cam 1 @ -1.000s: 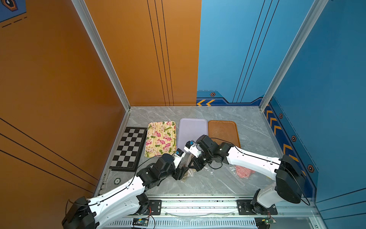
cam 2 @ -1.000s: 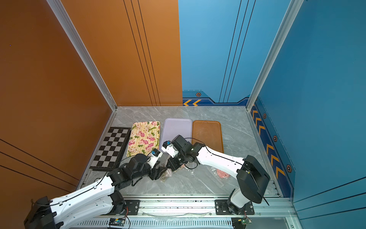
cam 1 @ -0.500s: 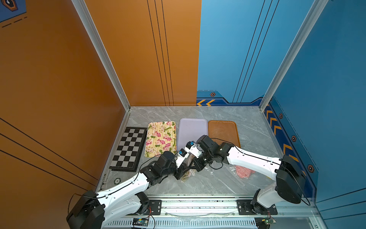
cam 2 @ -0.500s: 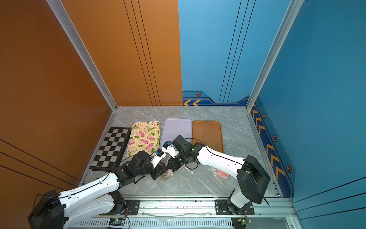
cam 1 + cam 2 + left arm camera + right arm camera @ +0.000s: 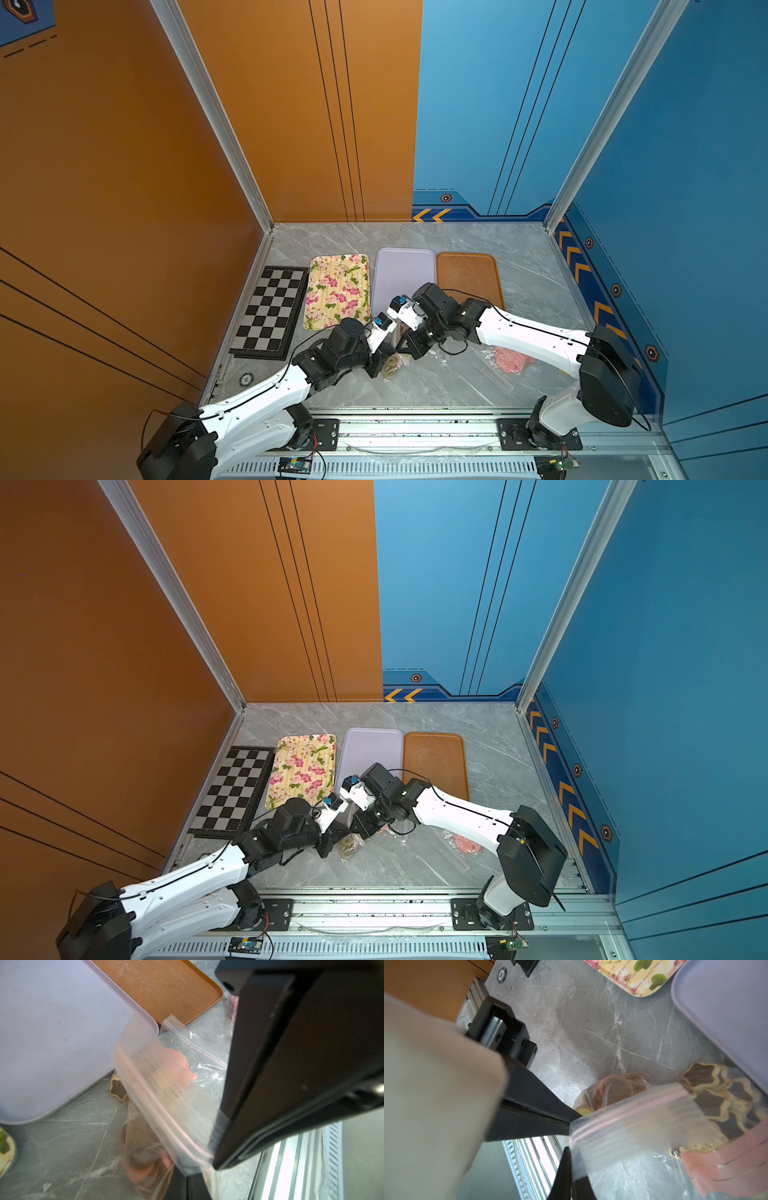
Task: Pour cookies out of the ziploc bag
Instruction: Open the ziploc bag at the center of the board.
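1. In both top views you find the left gripper (image 5: 381, 365) and right gripper (image 5: 405, 351) tip to tip at 6 o'clock of the lilac tray (image 5: 399, 270), on the ziploc bag (image 5: 392, 366).
2. Left wrist view: the left jaws are closed tight, pinching the zip strip (image 5: 166, 1124). Star-shaped cookies (image 5: 143, 1147) hang inside the bag.
3. Right wrist view: the right jaws clamp the same strip.

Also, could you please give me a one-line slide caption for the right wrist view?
The right gripper shut on the ziploc bag of star-shaped cookies, near the lilac tray.
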Controlling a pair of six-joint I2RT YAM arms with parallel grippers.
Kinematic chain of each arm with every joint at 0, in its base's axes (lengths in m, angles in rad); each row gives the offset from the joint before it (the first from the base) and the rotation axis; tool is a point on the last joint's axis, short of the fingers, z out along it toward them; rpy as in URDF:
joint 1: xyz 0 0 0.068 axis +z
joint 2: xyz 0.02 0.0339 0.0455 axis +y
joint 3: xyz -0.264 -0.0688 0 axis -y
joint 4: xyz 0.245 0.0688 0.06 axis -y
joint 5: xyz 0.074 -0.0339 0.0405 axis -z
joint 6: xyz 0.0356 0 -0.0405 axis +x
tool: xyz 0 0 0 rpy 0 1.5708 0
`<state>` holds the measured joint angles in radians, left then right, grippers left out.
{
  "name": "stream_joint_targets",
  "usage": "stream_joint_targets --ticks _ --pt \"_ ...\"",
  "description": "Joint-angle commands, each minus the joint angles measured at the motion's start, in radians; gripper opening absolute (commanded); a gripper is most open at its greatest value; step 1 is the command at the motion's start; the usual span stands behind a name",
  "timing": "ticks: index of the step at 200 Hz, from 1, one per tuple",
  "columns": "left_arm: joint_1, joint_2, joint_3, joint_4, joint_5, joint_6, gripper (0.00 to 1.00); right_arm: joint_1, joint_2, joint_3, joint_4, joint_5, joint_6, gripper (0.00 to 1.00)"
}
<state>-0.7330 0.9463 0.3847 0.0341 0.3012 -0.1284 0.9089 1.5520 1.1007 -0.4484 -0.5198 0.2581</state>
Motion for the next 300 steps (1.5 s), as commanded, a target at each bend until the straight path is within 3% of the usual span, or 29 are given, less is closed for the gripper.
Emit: stream_joint_targets --ticks 1,13,26,65,80,91,111,149,238,264,300 --pt "0.012 -0.044 -0.021 0.016 -0.084 -0.036 0.0 -0.002 -0.031 -0.006 -0.016 0.024 -0.017 0.13" --pt "0.011 -0.06 -0.028 0.002 -0.101 -0.056 0.0 -0.012 -0.049 -0.021 -0.014 0.057 -0.016 0.32" --pt "0.011 -0.072 -0.035 -0.005 -0.107 -0.067 0.0 -0.027 -0.072 -0.046 0.008 0.088 -0.006 0.4" --pt "0.011 -0.094 -0.041 -0.034 -0.115 -0.078 0.0 -0.071 -0.127 -0.128 0.103 0.174 0.029 0.4" --pt "0.011 -0.108 -0.05 -0.033 -0.112 -0.085 0.0 -0.081 -0.107 -0.136 0.131 0.2 0.037 0.32" --pt "0.011 -0.119 -0.055 -0.03 -0.11 -0.089 0.0 -0.083 -0.081 -0.135 0.16 0.194 0.044 0.27" --pt "0.012 -0.134 -0.064 -0.026 -0.109 -0.098 0.0 -0.07 -0.015 -0.11 0.215 0.121 0.038 0.27" --pt "0.013 -0.127 -0.069 -0.026 -0.108 -0.112 0.0 0.001 0.052 -0.064 0.277 0.085 0.006 0.44" --pt "0.014 -0.143 -0.082 -0.02 -0.117 -0.149 0.0 0.029 0.11 -0.067 0.399 0.017 0.033 0.49" --pt "0.013 -0.143 -0.088 -0.017 -0.119 -0.17 0.0 0.036 0.137 -0.045 0.404 -0.003 0.032 0.34" --pt "0.013 -0.159 -0.101 -0.014 -0.132 -0.18 0.0 0.04 0.138 -0.036 0.404 0.007 0.033 0.01"
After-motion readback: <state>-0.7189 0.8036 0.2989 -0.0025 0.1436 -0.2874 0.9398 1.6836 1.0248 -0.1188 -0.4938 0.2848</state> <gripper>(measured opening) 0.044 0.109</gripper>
